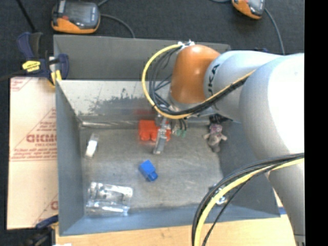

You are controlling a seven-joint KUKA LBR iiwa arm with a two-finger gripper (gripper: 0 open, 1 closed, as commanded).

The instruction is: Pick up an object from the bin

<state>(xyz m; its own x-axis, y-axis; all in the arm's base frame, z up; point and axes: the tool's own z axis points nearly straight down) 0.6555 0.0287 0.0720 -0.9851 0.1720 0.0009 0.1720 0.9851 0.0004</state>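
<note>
1. The gripper was low in the grey bin, close to the floor and towards the back wall, under the orange cover of the wrist.
2. Whether the claw was open or closed, I could not tell from this view; nothing could be seen held in it.
3. The nearest thing was a red-orange block, just beside the gripper on the view's left. Whether they touched, I could not tell.
4. A blue piece lay apart from it, nearer to the front. A small grey-pink figure lay on the view's right, close to the arm.
5. A small white piece and a clear plastic packet lay well apart, at the left side.
6. In my judgement the step in hand was the reach or the grasp near the block; no lift had begun.
7. The next move probably called for placing the claw around the block, closing firmly on it, and then rising straight up, away from the back wall.
</note>
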